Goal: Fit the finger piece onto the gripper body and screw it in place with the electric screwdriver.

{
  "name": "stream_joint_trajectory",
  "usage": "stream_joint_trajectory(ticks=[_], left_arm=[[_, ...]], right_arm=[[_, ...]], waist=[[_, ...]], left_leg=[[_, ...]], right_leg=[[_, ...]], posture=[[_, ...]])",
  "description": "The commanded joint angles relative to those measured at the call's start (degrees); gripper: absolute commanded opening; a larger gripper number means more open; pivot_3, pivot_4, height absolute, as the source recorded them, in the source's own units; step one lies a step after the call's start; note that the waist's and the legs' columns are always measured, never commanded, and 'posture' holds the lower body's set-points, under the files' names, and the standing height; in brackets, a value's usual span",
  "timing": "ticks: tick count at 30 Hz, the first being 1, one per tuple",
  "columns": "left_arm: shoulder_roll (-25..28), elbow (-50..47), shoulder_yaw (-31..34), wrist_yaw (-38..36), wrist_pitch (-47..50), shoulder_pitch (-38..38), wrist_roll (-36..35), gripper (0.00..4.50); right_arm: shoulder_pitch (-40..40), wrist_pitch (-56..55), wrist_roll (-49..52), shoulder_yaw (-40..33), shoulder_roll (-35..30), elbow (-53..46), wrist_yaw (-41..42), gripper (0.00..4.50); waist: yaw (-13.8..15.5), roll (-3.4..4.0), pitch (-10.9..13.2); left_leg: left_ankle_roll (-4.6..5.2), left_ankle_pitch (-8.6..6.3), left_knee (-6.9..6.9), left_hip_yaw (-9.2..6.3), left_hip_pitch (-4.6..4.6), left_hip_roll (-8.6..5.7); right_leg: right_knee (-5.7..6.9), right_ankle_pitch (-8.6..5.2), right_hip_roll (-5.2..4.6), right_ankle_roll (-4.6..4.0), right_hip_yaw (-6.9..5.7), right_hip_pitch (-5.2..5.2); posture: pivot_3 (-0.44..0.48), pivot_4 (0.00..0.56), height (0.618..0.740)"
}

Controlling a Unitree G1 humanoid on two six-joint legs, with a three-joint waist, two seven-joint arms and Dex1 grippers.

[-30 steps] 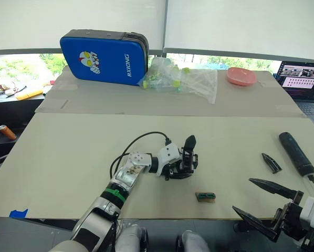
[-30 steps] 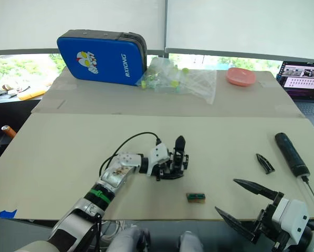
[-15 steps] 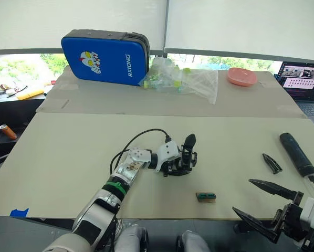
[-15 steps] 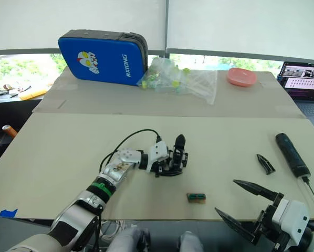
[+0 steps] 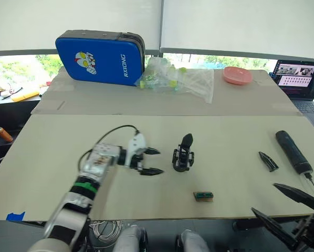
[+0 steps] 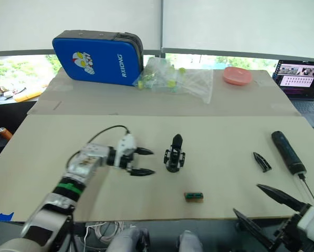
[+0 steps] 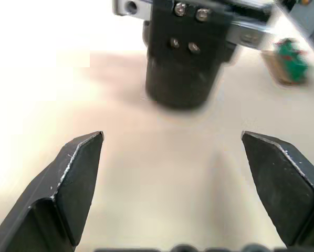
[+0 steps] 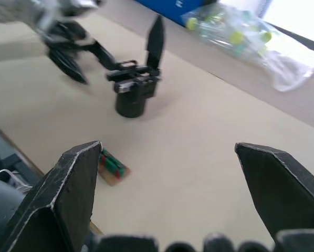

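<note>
Standing upright on counter (image 5: 67, 136), gripper body (image 5: 183, 155) just beside left end effector (image 5: 152, 161), fingers apart, empty.

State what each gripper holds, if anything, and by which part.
Nothing is held. The left gripper is open beside the upright gripper body; the right gripper is open near the table edge.
</note>
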Motion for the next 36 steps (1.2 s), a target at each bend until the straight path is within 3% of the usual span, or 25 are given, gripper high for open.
stream_joint_trajectory(ticks=[1, 5, 9, 14, 16, 19, 22, 29, 36], left_arm=[[4.1, -5.8, 5.8, -5.3, 0.8, 1.4, -7.2, 4.44], [6.9, -9.9, 7.9, -6.0, 1.1, 3.0, -9.1, 4.44], [7.7, -17.1, 8.6, -4.1, 3.7, 3.6, -11.3, 4.44], [7.9, -24.8, 10.0, -0.6, 10.0, 4.3, -15.9, 4.44], [7.6, -26.6, 10.2, 1.1, 11.9, 4.6, -17.2, 4.44], [6.8, -27.8, 10.1, 3.4, 12.7, 4.5, -17.7, 4.44], [6.2, -28.8, 9.8, 4.7, 12.5, 4.9, -17.7, 4.44], [5.2, -31.0, 9.9, 7.2, 12.5, 6.7, -17.9, 4.44], [5.0, -31.0, 9.8, 8.4, 12.3, 6.9, -17.8, 4.44]], right_arm=[[1.8, -1.9, 2.7, -6.1, 3.5, 2.1, -2.2, 4.50], [3.4, -3.0, -0.9, -7.9, 6.9, 7.3, -3.3, 4.50], [0.8, 10.1, 4.5, -10.9, 2.3, 6.4, -15.5, 4.50], [-5.2, 26.4, 6.3, -11.4, -12.2, 8.9, -21.0, 4.50], [-11.1, 34.6, 8.0, -9.7, -21.6, 12.8, -20.8, 4.50], [-19.2, 43.9, 6.2, -4.2, -32.1, 20.0, -19.8, 4.50], [-26.3, 46.4, 2.1, 4.4, -38.1, 25.5, -17.1, 4.50], [-43.2, 47.2, -7.0, 23.5, -40.1, 36.2, -14.0, 4.50], [-52.5, 39.5, -15.8, 29.9, -35.9, 46.3, -13.4, 4.50]], waist=[[0.2, 0.02, 0.0], [0.5, 0.06, 0.0], [-0.1, 0.18, 0.0], [-0.8, 0.29, 0.0], [-0.9, 0.34, 0.0], [-0.8, 0.35, 0.0], [0.3, 0.33, 0.0], [0.5, 0.31, 0.0], [0.2, 0.31, 0.0]], left_leg=[[-0.03, -0.02, 0.00, -0.02, 0.00, -0.01], [-0.10, -0.08, -0.01, -0.04, 0.00, -0.09], [-0.13, -0.09, -0.02, -0.02, 0.00, -0.10], [-0.27, 0.01, -0.05, 0.01, 0.05, -0.08], [-0.28, 0.06, -0.10, 0.05, 0.06, -0.08], [-0.06, 0.16, -0.10, 0.10, 0.13, -0.07], [0.23, 0.32, -0.10, 0.00, 0.14, -0.02], [0.15, 0.37, -0.02, 0.15, 0.08, -0.18], [0.16, 0.37, 0.10, 0.22, 0.08, -0.25]], right_leg=[[-0.01, -0.01, -0.05, -0.01, -0.03, 0.02], [-0.08, -0.16, -0.18, -0.27, -0.03, 0.07], [-0.05, -0.18, -0.22, -0.30, 0.06, 0.05], [-0.02, -0.15, -0.19, -0.34, 0.07, 0.06], [0.01, -0.13, -0.14, -0.30, 0.06, 0.14], [0.00, -0.06, 0.02, -0.17, 0.10, 0.36], [0.00, -0.09, 0.24, -0.10, 0.04, 0.42], [-0.01, -0.22, 0.30, 0.23, 0.04, 0.50], [0.01, -0.14, 0.24, 0.37, -0.08, 0.51]], posture=[[0.000, 0.150, 0.740], [0.000, 0.150, 0.740], [0.000, 0.150, 0.740], [0.000, 0.150, 0.740], [0.000, 0.150, 0.740], [0.000, 0.150, 0.740], [0.000, 0.150, 0.740], [0.000, 0.150, 0.740], [0.000, 0.150, 0.740]])
